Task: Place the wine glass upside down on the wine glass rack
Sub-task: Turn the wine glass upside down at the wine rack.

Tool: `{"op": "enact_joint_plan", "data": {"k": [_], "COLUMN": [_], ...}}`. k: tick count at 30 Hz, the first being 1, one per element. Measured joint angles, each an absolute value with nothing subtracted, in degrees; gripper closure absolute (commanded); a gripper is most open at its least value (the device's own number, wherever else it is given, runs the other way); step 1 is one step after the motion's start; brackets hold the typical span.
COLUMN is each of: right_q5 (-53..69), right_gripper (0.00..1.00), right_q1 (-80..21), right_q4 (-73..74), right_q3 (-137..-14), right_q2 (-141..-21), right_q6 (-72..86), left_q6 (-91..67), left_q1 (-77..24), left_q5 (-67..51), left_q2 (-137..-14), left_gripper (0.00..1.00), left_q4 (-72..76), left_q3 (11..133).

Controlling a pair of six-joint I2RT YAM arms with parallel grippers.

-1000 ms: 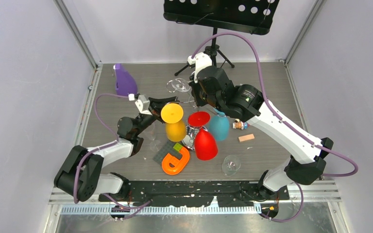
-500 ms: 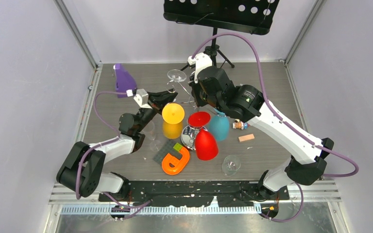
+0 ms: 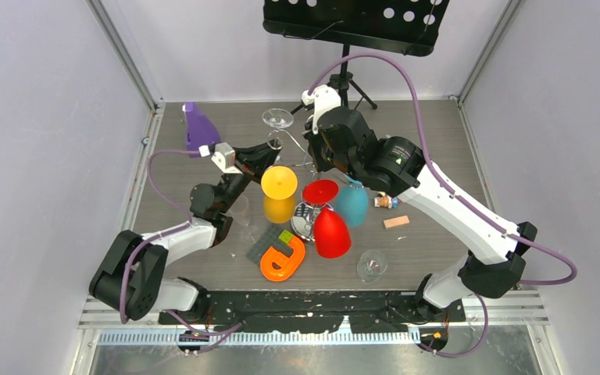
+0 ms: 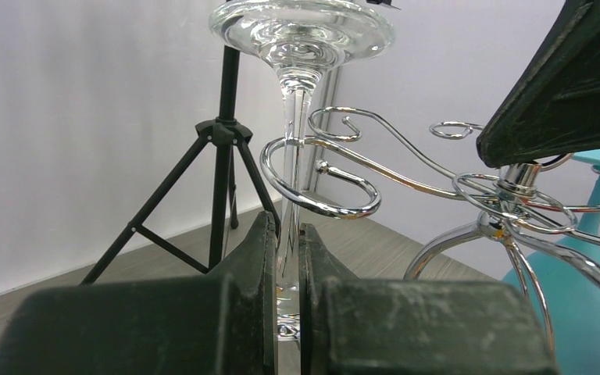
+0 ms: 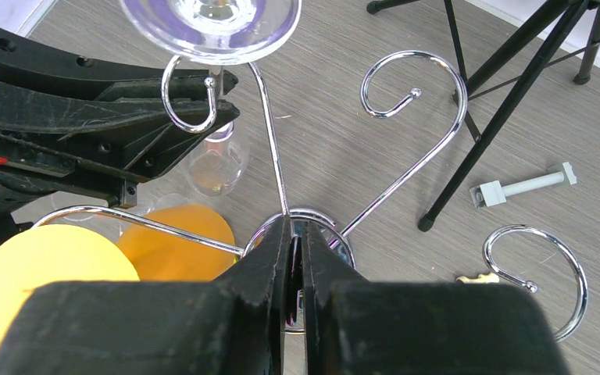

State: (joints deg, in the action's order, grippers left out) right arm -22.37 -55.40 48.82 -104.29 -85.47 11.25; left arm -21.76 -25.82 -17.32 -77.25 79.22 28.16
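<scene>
The wine glass (image 4: pixel 303 23) is held upside down, foot uppermost, with its thin stem pinched between the nearly shut left jaws. It is set at the far-left curled arm of the wine glass rack (image 4: pixel 336 207). The stem appears to stand inside that curl, though whether it is fully seated cannot be told. The right jaws are closed tight on the top of the rack's central post, so the rack is braced. The main risk is judged to be a release before the foot is carried by the wire, in which case the glass would be dropped past the curl onto the tabletop (image 3: pixel 437 133). A smooth, narrow stem could also be let slip or twisted in the grip. If the stem is pushed sideways against the wire, the rack could be tilted and the glasses hung on it set swinging into one another. As for containers, the held glass is seen to be empty, its bowl (image 5: pixel 217 160) showing clear below the curl. A yellow glass (image 3: pixel 279 183), a red glass (image 3: pixel 330 233) and a teal glass (image 3: pixel 353 205) are hung inverted around the rack's post, with nothing seen in them. A second clear glass (image 3: pixel 372 266) is seen on the tabletop on the near right of the rack, apparently empty.
</scene>
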Motion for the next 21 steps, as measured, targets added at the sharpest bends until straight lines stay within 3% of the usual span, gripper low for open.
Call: {"op": "enact_joint_plan", "data": {"k": [21], "right_q5": [-22.0], "right_gripper": [0.95], "right_q1": [-55.4], "right_q4": [48.9], "right_q3": [-104.3], "right_q2": [-85.4], "right_q6": [11.1], "left_q6": [-20.3], "left_q1": [-25.7], "left_q5": [-25.2], "left_q2": [-73.3], "left_gripper": [1.0], "left_q4": [79.3], "left_q3": [25.9]}}
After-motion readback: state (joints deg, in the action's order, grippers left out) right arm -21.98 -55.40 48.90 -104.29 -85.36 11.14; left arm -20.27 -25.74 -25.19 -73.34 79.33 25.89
